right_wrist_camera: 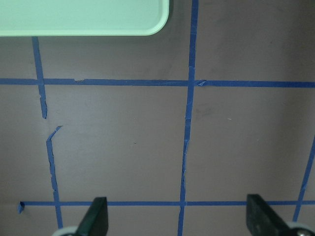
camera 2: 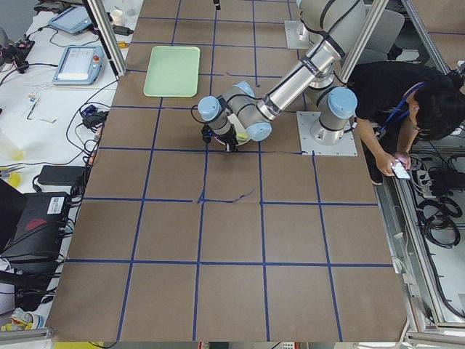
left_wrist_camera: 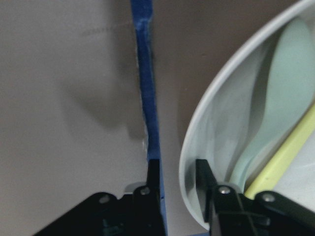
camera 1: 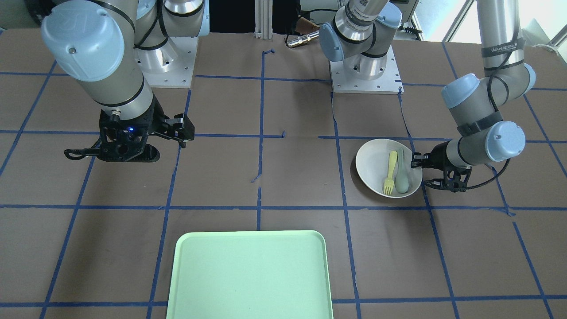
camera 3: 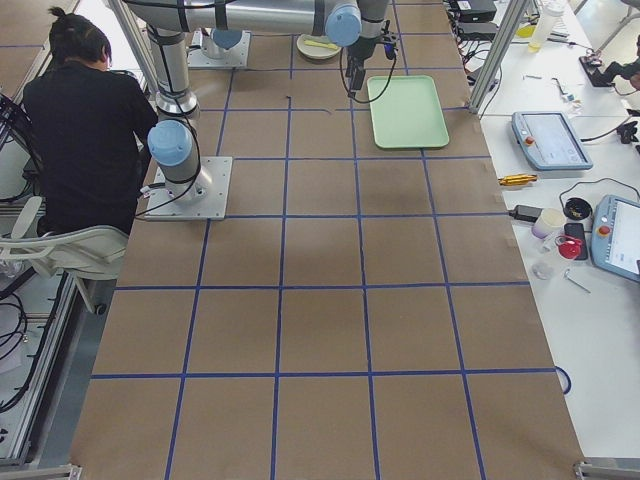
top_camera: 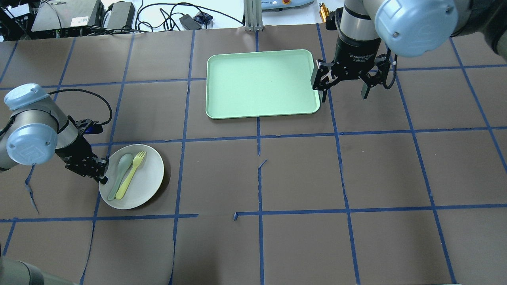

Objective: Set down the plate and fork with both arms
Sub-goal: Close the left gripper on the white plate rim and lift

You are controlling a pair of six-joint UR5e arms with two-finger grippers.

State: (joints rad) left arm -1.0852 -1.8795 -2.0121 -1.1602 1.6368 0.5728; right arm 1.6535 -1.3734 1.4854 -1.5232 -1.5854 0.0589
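l fingers: left gripper (left_wrist_camera: pixel 178 169) stood part-open astride the plate (top_camera: pixel 148 180) rim. inner finger (left_wrist_camera: pixel 205 179) was inside the wall, outer finger (left_wrist_camera: pixel 153 182) outside by the blue tape line (left_wrist_camera: pixel 145 73). a strip of table (top_camera: pixel 301 178) showed betw it & the rim, so not clamped yet.
plate: sat on the robot's left side of the table, well apart from the tray (top_camera: pixel 261 83). couldn't tell if one edge was already off the paper.
fork: fork (top_camera: pixel 132 174) lay loose inside the plate, just beside the spoon (top_camera: pixel 121 168) & parallel to it. handle ends were near the inner finger, tines at the far side.
r fingers: right gripper (top_camera: pixel 344 95) was spread wide w/ nothing betw the fingers, hanging over bare table just beside the tray's edge.
plate handling: looked stiff, light & smooth, prob hard plastic. a pinch on one thin rim spot could slip or let the far side droop. best hold looked like the fingers deep over the raised wall, w/ the plate kept level.
fork handling: looked small, light, stiff & thin. prob best taken across mid-handle, where it's narrow.
risk: the spoon lay so close that a finger might nudge or catch it too. any tilt of the plate would prob slide both utensils.
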